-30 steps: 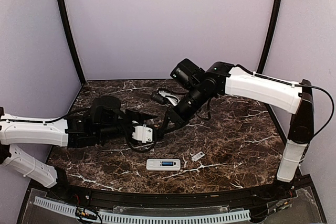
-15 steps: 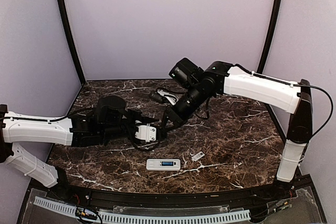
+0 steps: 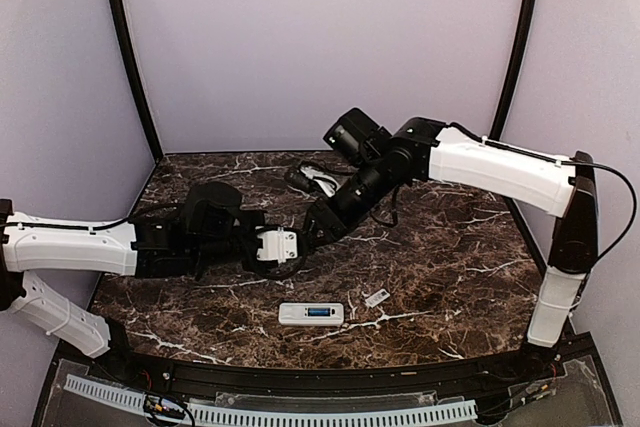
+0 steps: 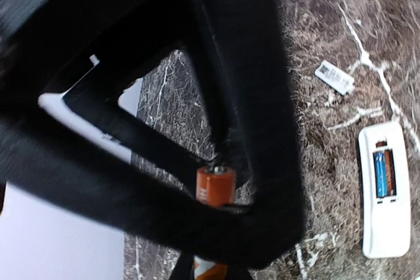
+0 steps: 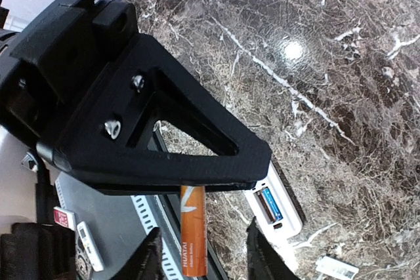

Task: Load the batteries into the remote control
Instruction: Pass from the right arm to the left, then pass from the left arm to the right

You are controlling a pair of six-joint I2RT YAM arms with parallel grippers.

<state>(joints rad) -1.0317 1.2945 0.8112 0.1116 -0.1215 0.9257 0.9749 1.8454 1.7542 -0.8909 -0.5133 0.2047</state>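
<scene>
An orange battery (image 5: pixel 194 234) sticks out from under the triangular black finger of my left gripper (image 3: pixel 285 245), which is shut on it. My right gripper (image 5: pixel 203 254) is open, one finger on each side of the battery's free end, with gaps on both sides. In the left wrist view the battery's (image 4: pixel 215 186) capped end shows behind a black finger. The white remote control (image 3: pixel 311 314) lies back up near the table's front edge. Its open compartment holds one blue-wrapped cell (image 4: pixel 380 174). The grippers meet above the table, behind the remote.
A small flat white cover piece (image 3: pixel 377 298) lies just to the right of the remote. A white camera mount with a black cable (image 3: pixel 318 184) sits on the right arm's wrist. A perforated white strip (image 3: pixel 270 412) runs along the front rail.
My left gripper has closed on the battery and my right gripper has opened; the two still meet. The remote and the cover piece have not moved.
</scene>
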